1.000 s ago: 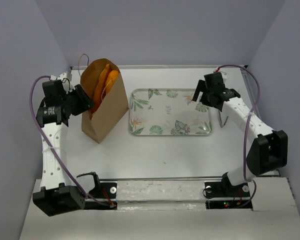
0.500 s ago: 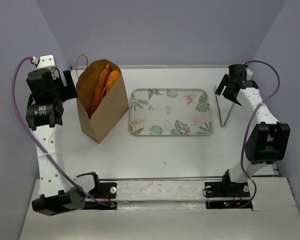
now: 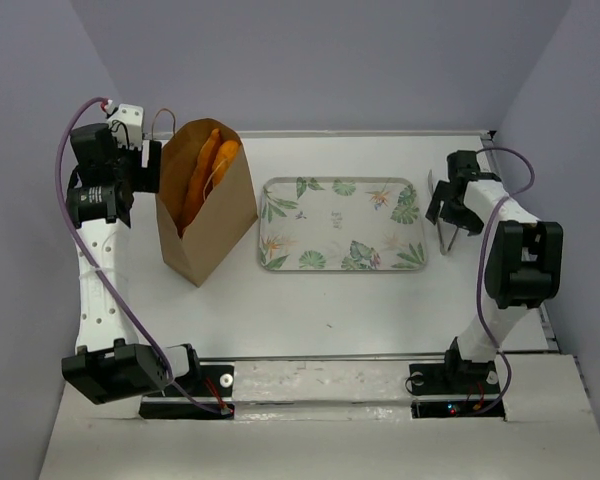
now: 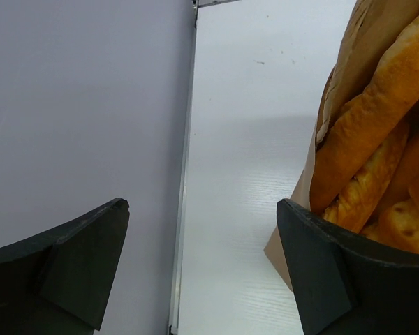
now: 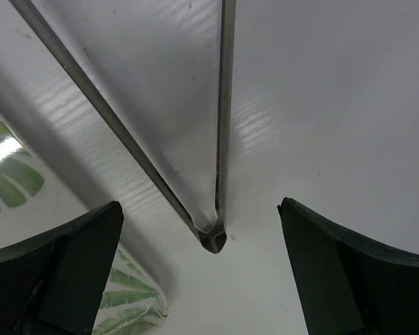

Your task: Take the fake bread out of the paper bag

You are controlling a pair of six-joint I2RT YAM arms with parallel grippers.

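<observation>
The brown paper bag (image 3: 215, 225) stands upright at the left of the table, mouth open. Glossy orange fake bread (image 3: 206, 166) loaves stick up inside it. In the left wrist view the bread (image 4: 380, 115) fills the bag's mouth (image 4: 346, 66) at the right edge. My left gripper (image 3: 148, 165) is open and empty, just left of the bag's top rim; in its wrist view (image 4: 202, 209) the right finger (image 4: 328, 279) overlaps the bag's edge. My right gripper (image 3: 448, 210) is open and empty, low over metal tongs (image 3: 447, 238) at the right.
A leaf-patterned tray (image 3: 342, 224) lies between the bag and the tongs. In the right wrist view the tongs' hinge end (image 5: 213, 239) lies between my open fingers, with the tray's corner (image 5: 10, 183) at the left. The left wall (image 4: 77, 105) is close beside my left gripper.
My left arm rose and swung from the bag's lower left side to its top rim. My right arm moved from over the tray's right end to the back right, then down over the tongs.
</observation>
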